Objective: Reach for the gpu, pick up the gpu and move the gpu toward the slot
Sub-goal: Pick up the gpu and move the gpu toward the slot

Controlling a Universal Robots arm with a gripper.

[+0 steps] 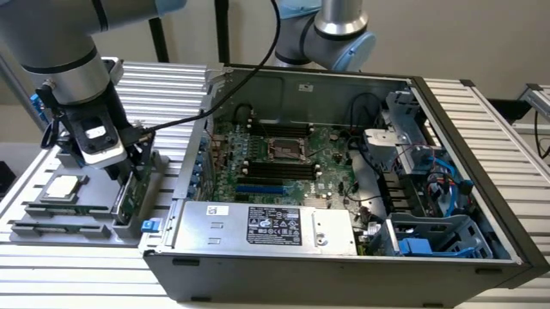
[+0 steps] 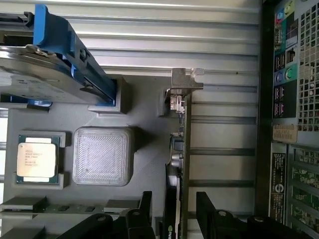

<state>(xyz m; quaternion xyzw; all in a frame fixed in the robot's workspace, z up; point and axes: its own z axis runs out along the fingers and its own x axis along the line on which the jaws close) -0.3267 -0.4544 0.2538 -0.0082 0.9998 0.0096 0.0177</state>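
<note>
The gpu (image 1: 129,198) stands on edge in a groove of the grey parts tray (image 1: 51,228), at the exterior view's left beside the computer case. In the wrist view the gpu (image 2: 180,144) is a thin green edge with a silver bracket (image 2: 185,79) at its far end. My gripper (image 1: 129,172) hangs straight over the card. My gripper (image 2: 174,211) is open, and its black fingers (image 2: 209,209) straddle the card's near end, one on each side, with a narrow gap on both. The blue slot (image 1: 257,190) lies on the motherboard inside the case.
The tray also holds a CPU (image 2: 37,157), a ribbed grey block (image 2: 102,155), flat memory sticks (image 2: 25,201) and a silver hard drive with blue rails (image 2: 50,59). The open case wall (image 1: 193,174) rises just beside the tray. Slatted aluminium table (image 1: 481,148) surrounds both.
</note>
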